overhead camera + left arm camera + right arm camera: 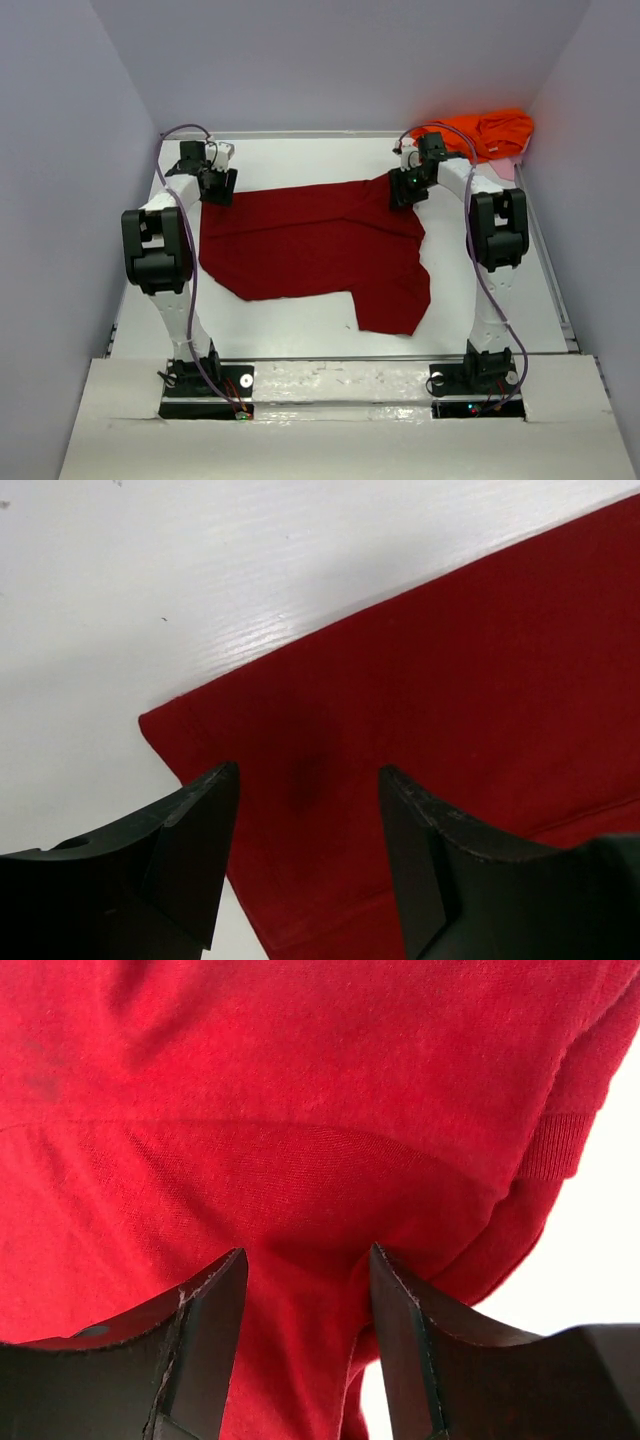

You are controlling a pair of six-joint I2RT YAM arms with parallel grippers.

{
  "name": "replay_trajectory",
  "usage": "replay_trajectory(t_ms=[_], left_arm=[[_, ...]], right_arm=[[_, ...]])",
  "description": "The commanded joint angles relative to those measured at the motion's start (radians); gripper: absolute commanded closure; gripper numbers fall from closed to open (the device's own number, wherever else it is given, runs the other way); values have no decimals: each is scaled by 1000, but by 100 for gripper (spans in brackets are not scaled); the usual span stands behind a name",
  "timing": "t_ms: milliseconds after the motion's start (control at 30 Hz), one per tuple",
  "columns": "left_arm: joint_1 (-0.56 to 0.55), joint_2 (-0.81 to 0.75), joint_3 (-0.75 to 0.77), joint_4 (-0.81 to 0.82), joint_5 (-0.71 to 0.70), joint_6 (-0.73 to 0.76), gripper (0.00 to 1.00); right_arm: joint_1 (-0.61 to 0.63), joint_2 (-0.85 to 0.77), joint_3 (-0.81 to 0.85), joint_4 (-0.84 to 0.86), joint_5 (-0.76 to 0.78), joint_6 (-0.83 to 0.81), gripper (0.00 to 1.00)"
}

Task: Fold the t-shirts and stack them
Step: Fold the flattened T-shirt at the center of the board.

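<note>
The dark crimson t-shirt (320, 245) lies spread on the white table, one part hanging toward the front right. My left gripper (216, 186) is open over its far left corner; in the left wrist view (305, 780) the jaws stand apart above the cloth's corner (330, 740). My right gripper (405, 190) is open over the far right edge; in the right wrist view (305, 1265) the jaws straddle a bunched fold of red cloth (300, 1110) near a sleeve hem. The orange t-shirt (485, 133) lies crumpled at the far right corner.
The white table (300, 335) is walled by grey panels at the left, back and right. A pink bit of cloth (508, 168) shows under the orange shirt. Both arm bases stand at the near edge.
</note>
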Motion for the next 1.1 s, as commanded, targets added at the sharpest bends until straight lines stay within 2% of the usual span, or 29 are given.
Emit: replay_trajectory(t_ms=[0,300,800,933,1067], left_arm=[[1,30,2,-23,-9,-4,33],[-2,127,70,-68,-36,8,33],[-9,376,404,-163,-59,8,33],[-11,404,470,-155,-64,13,33],[-9,365,463,-109,-45,5,34]], right_arm=[[-6,25,67,9,-6,23,43],[-6,109,172,3,61,42,43],[-24,270,424,-29,132,69,43],[-33,287,452,-31,133,66,43],[-33,255,442,-31,112,51,43]])
